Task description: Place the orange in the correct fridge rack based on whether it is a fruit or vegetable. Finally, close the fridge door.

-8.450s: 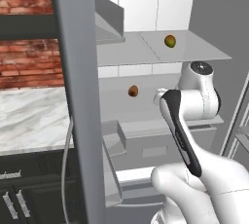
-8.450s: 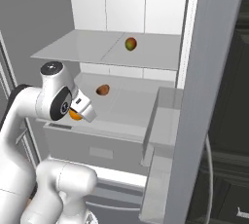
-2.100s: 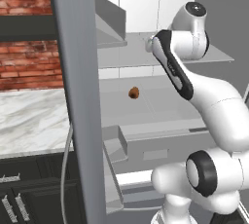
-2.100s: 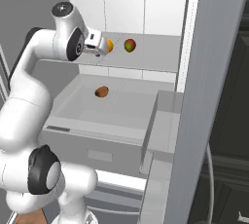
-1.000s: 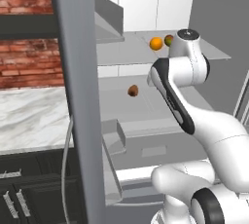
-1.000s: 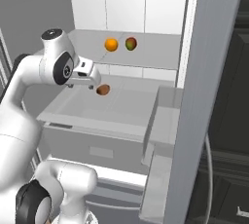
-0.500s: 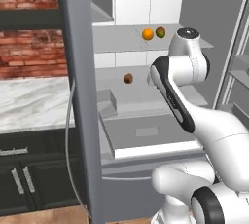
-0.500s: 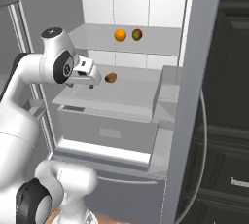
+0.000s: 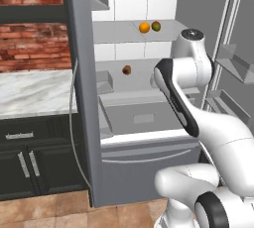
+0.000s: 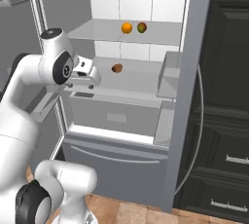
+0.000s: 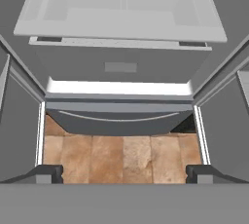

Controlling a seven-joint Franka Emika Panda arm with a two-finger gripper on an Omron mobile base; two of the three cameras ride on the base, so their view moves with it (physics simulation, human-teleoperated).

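One orange [image 9: 144, 28] and one greenish-yellow round fruit [image 9: 156, 26] sit side by side on the fridge rack [image 9: 119, 33], above the pincer [image 10: 93, 76]. One brown round item [image 9: 126, 70] lies on the one shelf below [image 9: 144, 84], just beyond the pincer. That makes three round items on two shelves.

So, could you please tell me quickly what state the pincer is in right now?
Pincer: open and empty, fingers wide apart; the orange sits on the fridge rack.
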